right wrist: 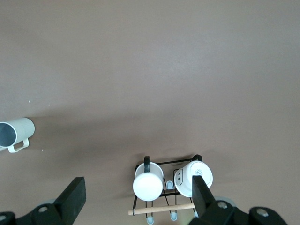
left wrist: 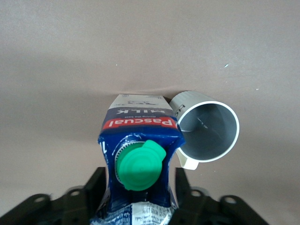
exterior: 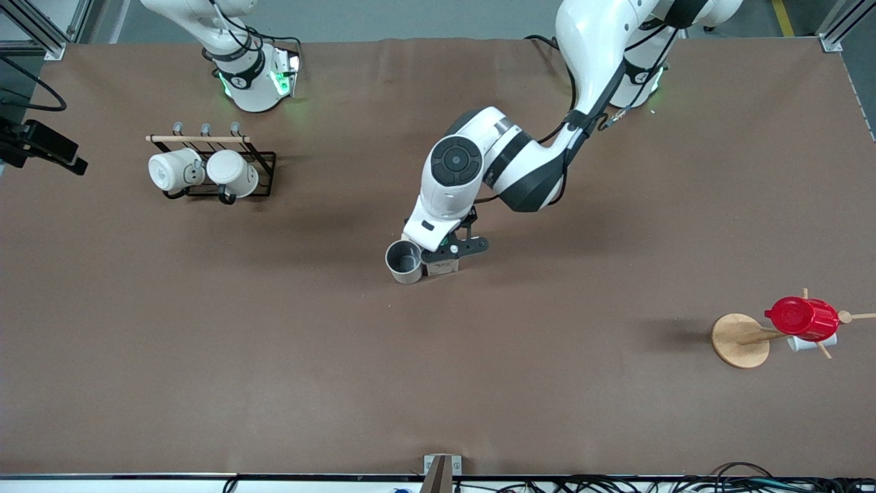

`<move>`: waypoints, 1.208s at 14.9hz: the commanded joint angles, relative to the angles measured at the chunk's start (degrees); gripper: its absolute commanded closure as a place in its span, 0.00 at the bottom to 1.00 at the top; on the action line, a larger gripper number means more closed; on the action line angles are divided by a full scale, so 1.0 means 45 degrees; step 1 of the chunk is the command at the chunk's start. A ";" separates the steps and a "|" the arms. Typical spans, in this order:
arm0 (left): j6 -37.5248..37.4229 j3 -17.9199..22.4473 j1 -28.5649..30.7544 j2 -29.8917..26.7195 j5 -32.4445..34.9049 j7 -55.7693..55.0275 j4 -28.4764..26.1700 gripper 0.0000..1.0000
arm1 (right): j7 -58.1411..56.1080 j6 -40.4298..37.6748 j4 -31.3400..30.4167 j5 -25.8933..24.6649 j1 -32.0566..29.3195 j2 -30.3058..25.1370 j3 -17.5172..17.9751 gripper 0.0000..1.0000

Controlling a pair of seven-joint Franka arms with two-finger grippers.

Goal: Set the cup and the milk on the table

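Observation:
The milk point(left wrist: 140, 136), a dark blue and white carton with a green cap, stands upright between the fingers of my left gripper point(left wrist: 140, 183), which is opening around it low over the middle of the table point(exterior: 274, 370). In the front view the left gripper point(exterior: 441, 260) hides most of the milk point(exterior: 441, 269). The cup point(exterior: 404, 261) stands upright on the table right beside the carton, toward the right arm's end, dark grey inside; it also shows in the left wrist view point(left wrist: 206, 126) and the right wrist view point(right wrist: 16, 132). My right gripper point(right wrist: 138, 192) is open and empty, high over the mug rack.
A black wire rack point(exterior: 260, 174) with two white mugs point(exterior: 233, 172) stands near the right arm's base. A wooden mug tree point(exterior: 739, 340) holding a shiny red cup point(exterior: 802, 318) stands toward the left arm's end, nearer the front camera.

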 commanded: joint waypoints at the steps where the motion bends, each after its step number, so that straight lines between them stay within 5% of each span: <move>1: -0.0066 0.0114 -0.0078 0.0082 -0.0178 0.0098 0.0282 0.00 | -0.0360 -0.0165 0.0221 0.0051 -0.0054 0.0088 0.0025 0.00; 7: -0.2133 0.1030 0.0507 -0.2453 0.0094 0.0582 0.0321 0.00 | -0.0360 -0.0146 0.0221 0.0051 -0.0073 0.0088 0.0025 0.00; 10: -0.3636 0.1870 0.0877 -0.4251 0.2218 0.3271 0.0244 0.00 | -0.0360 -0.0146 0.0221 0.0051 -0.0074 0.0088 0.0025 0.00; 18: -0.5789 0.1814 0.5015 -0.7259 0.2381 0.9879 -0.0652 0.00 | -0.0360 -0.0146 0.0221 0.0051 -0.0113 0.0088 0.0025 0.00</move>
